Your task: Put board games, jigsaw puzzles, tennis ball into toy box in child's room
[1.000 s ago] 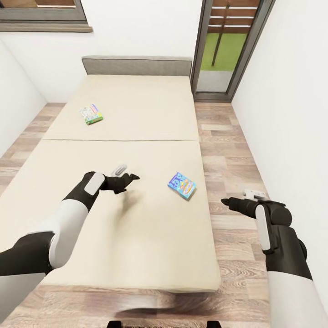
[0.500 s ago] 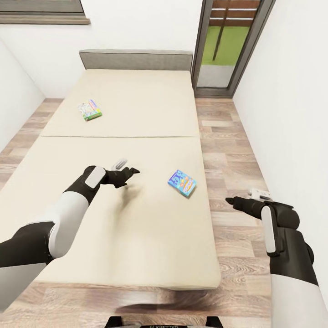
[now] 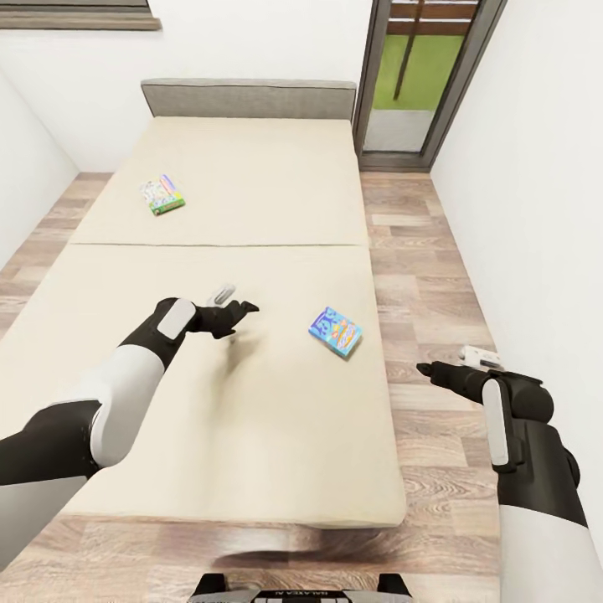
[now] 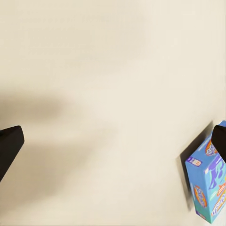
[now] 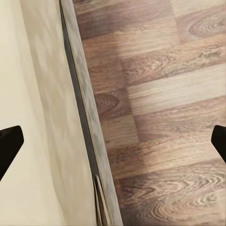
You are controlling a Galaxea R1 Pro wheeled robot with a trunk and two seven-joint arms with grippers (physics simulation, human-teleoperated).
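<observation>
Our left gripper (image 3: 243, 311) hovers over the bed (image 3: 251, 435), jaws spread wide and empty; our right gripper (image 3: 427, 368) hangs over the floor (image 3: 427, 276) beside the bed edge, also wide open with nothing in it. The blue game (image 3: 335, 332) lies flat between them, to the left gripper's right, long axis slanted. Either arm looks about as near. The green-edged game (image 3: 163, 194) lies far up the bed.

Matt cream cloth bed (image 3: 251, 402), wood-plank floor (image 3: 419, 276)
</observation>
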